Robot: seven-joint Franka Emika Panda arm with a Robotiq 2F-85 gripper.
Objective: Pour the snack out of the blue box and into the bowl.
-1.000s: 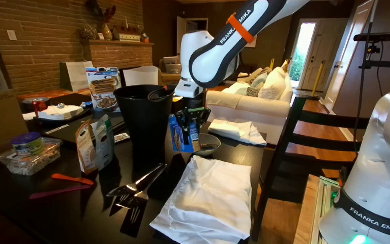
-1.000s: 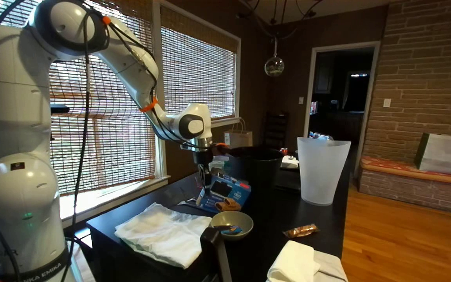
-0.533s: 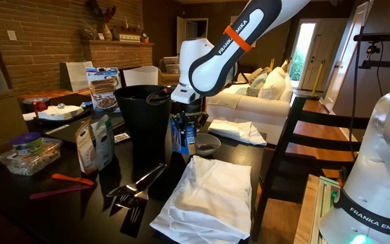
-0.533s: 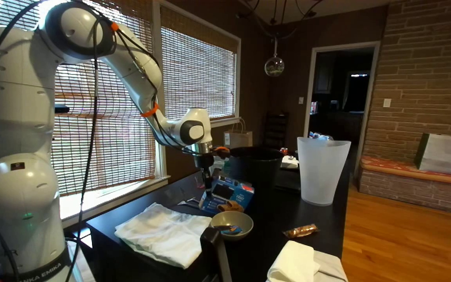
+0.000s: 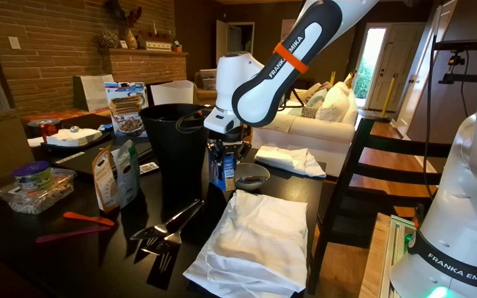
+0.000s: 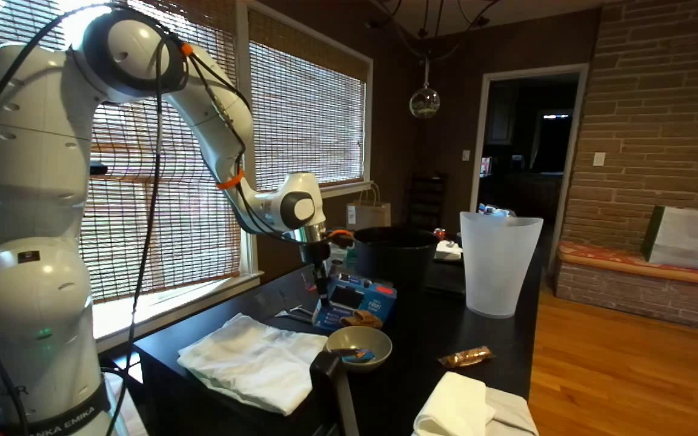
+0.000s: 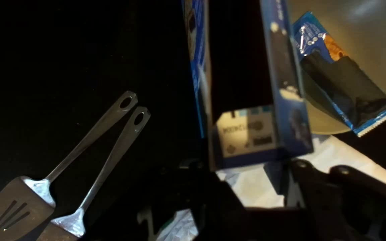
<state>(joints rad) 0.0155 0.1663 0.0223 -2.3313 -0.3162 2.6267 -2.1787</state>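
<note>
Between the jaws, the bright-blue rectangular cardboard carton (image 6: 361,303) is smooth and lightly glossy. Just beside them, the shallow round grey bowl (image 6: 361,337) is smooth with a soft sheen, its material unclear; the blue-and-dark oblong packet (image 7: 350,87) in it shines like foil or film. Below the jaws, the black flat-topped table (image 5: 291,187) has a satin finish. Near them, the folded white cloth (image 5: 259,244) is matt and creased; farther off, two silvery long-handled metal spatulas (image 7: 40,189) gleam.
</note>
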